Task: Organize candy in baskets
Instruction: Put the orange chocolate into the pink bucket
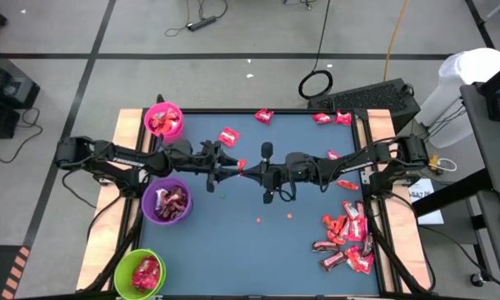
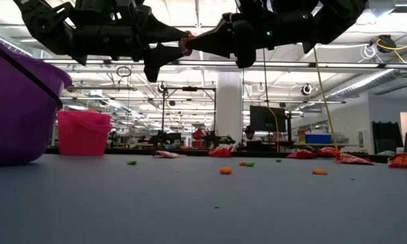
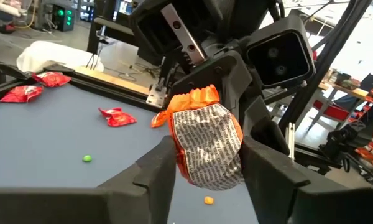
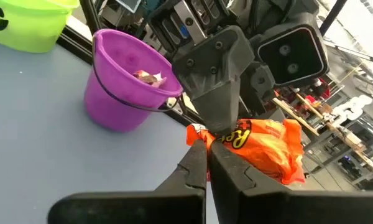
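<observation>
Both arms meet above the middle of the table, tips almost touching. The right gripper (image 4: 206,163) is pinched tight on one edge of an orange candy packet (image 4: 268,147), which hangs in the air between the two tools. The left gripper (image 3: 206,163) has its fingers spread on either side of that same packet, close to its faces, though I cannot tell whether they press it yet. In front and to the left of the left gripper's fingers stands the purple basket (image 1: 167,202), brown pieces inside. The pink basket (image 1: 163,120) and green basket (image 1: 140,272) flank it. In front and to the right of the right gripper's fingers, near the table's corner, lies a heap of red candy (image 1: 348,237).
</observation>
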Controlling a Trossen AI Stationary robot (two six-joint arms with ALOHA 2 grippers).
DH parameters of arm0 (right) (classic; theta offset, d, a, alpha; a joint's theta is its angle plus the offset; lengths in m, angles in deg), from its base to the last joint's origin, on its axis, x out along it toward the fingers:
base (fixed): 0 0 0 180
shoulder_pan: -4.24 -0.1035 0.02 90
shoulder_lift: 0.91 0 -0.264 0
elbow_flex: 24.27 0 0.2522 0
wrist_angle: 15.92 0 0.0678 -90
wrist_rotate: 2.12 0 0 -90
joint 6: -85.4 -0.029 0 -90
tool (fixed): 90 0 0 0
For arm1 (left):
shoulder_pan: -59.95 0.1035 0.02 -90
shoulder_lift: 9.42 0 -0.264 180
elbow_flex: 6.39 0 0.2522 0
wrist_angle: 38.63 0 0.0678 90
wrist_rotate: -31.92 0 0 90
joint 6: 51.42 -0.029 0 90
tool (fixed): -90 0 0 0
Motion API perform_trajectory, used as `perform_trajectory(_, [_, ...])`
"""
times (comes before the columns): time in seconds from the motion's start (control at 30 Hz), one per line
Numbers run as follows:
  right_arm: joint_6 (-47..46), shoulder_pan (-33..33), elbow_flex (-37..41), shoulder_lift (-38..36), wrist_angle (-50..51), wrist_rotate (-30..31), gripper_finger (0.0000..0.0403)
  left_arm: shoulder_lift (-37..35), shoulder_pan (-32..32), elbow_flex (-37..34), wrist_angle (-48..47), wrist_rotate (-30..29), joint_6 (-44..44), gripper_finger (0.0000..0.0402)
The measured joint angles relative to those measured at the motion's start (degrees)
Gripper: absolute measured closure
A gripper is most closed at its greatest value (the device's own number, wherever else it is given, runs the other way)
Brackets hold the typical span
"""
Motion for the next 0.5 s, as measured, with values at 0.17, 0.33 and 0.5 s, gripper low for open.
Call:
perform_trajectory(0.17, [-1.9, 0.0, 0.0, 0.0, -0.1, 0.0, 0.0401, 0.0, 0.0, 0.0, 0.0, 0.0, -1.3, 0.0283])
perform_trajectory(0.33, [-7.0, 0.0, 0.1, 0.0, -0.4, 0.4, 0.0391, -0.1, 0.0, 0.0, 0.0, 0.0, -1.6, 0.0333])
perform_trajectory(0.5, [-11.2, -0.4, 0.1, -0.7, 1.0, 1.3, 0.034, -0.1, 0.1, 0.0, -0.1, -0.1, -1.9, 0.0346])
